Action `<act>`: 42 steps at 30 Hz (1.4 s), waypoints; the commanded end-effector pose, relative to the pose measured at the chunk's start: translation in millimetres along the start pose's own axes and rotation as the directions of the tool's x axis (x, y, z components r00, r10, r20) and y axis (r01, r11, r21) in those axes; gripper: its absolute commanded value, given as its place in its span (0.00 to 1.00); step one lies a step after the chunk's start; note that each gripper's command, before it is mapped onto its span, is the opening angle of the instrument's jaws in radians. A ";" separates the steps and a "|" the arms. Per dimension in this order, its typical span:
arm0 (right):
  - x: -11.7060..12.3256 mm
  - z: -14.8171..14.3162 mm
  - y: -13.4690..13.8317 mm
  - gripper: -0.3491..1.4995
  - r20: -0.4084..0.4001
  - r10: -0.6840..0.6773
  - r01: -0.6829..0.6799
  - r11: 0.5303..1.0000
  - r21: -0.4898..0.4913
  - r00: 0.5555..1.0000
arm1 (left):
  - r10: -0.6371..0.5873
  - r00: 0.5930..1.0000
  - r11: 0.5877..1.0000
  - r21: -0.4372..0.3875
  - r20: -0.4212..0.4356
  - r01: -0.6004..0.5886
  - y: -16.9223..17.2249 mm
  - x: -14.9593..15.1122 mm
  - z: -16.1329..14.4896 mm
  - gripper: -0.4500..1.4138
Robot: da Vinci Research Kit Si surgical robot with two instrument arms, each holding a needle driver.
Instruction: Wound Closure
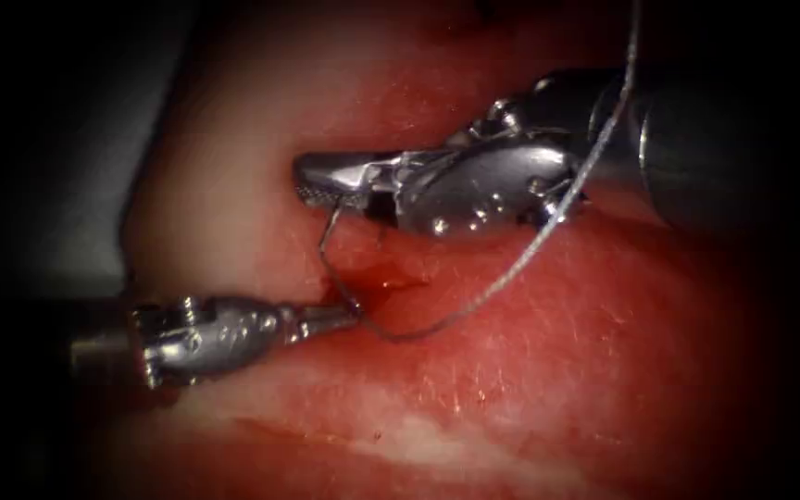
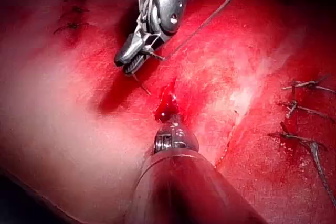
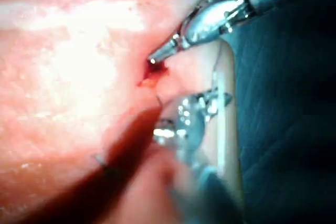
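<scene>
Dark surrounds the red tissue. The right tool clamps the needle; the left tool, jaws together, rests at the cut. I'd follow the curve.

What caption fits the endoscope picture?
Right pincer holds the needle near one end; left pincer rests at the tissue.

Pink-red tissue, silver-grey thread, dark needle.
</scene>
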 end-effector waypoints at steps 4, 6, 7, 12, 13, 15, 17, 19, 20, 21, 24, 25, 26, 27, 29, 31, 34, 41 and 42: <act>-0.8 0.4 0.3 0.00 -0.008 0.037 -0.037 0.999 -0.035 0.999 | 0.000 1.000 1.000 -0.002 -0.001 0.000 0.1 -0.1 0.8 0.17; -0.9 0.4 0.5 0.00 -0.015 0.066 -0.067 0.997 -0.048 0.998 | 0.000 1.000 1.000 -0.002 -0.001 0.000 0.1 -0.1 0.8 0.17; -0.9 0.4 0.6 0.00 -0.018 0.078 -0.078 0.995 -0.058 0.997 | 0.000 1.000 1.000 -0.002 -0.001 0.000 0.1 -0.1 0.8 0.17; -1.8 -0.2 2.0 0.00 -0.020 0.166 -0.167 0.981 -0.096 0.986 | 0.000 1.000 1.000 -0.002 0.002 0.000 0.1 -0.1 0.8 0.17; -1.9 -0.3 2.1 0.00 -0.023 0.184 -0.185 0.978 -0.100 0.983 | 0.000 1.000 1.000 -0.002 0.002 0.000 0.1 -0.1 0.8 0.17; -2.1 -0.3 1.9 0.00 -0.027 0.216 -0.217 0.971 -0.101 0.976 | 0.001 1.000 1.000 -0.003 0.002 -0.001 0.1 -0.1 0.8 0.18; -2.1 -0.2 1.6 0.00 -0.026 0.231 -0.232 0.968 -0.093 0.973 | 0.001 1.000 1.000 -0.003 0.002 -0.001 0.1 -0.1 0.7 0.18; -2.1 -0.1 1.0 0.00 -0.018 0.228 -0.229 0.971 -0.069 0.974 | 0.000 1.000 1.000 -0.004 0.002 0.000 0.1 -0.1 0.6 0.19; -2.1 0.0 0.8 0.00 -0.015 0.227 -0.228 0.972 -0.060 0.974 | 0.000 1.000 1.000 -0.005 0.002 0.000 0.0 -0.1 0.6 0.19; -2.0 0.1 0.4 0.00 -0.008 0.226 -0.226 0.973 -0.040 0.974 | 0.000 1.000 1.000 -0.004 0.002 0.000 0.0 -0.1 0.5 0.19; -1.7 0.1 0.3 0.00 0.003 0.176 -0.175 0.984 -0.030 0.984 | 0.000 1.000 1.000 -0.005 0.002 0.000 -0.1 -0.1 0.3 0.19; -1.6 0.1 0.3 0.00 0.013 0.166 -0.166 0.986 -0.020 0.986 | 0.000 1.000 1.000 -0.005 0.002 0.000 -0.1 -0.1 0.3 0.19; -1.5 0.2 0.4 0.00 0.024 0.145 -0.145 0.989 -0.006 0.989 | 0.000 1.000 1.000 -0.004 0.002 0.000 -0.1 -0.1 0.4 0.19; -1.3 0.3 0.3 0.00 0.030 0.128 -0.129 0.992 0.003 0.991 | 0.000 1.000 1.000 -0.004 0.002 0.000 0.0 -0.1 0.4 0.19; -0.8 0.9 0.0 0.00 0.040 0.106 -0.108 0.994 0.033 0.993 | 0.000 1.000 1.000 -0.004 0.002 0.000 0.0 -0.1 0.4 0.19; 0.2 2.0 -0.7 0.00 0.047 0.099 -0.102 0.992 0.074 0.994 | 0.000 1.000 1.000 -0.004 0.002 0.000 0.0 -0.1 0.4 0.19; 0.9 3.3 -0.9 0.00 0.026 0.101 -0.103 0.991 0.090 0.995 | 0.000 1.000 1.000 -0.004 0.002 0.000 0.0 -0.1 0.3 0.19; 0.6 2.9 -0.9 0.00 -0.004 0.202 -0.201 0.978 0.053 0.979 | 0.000 1.000 1.000 -0.003 0.003 0.000 -0.1 -0.1 0.2 0.19; 0.4 2.7 -0.8 0.00 -0.008 0.213 -0.213 0.976 0.041 0.977 | 0.000 1.000 1.000 -0.003 0.003 0.000 -0.1 -0.1 0.2 0.19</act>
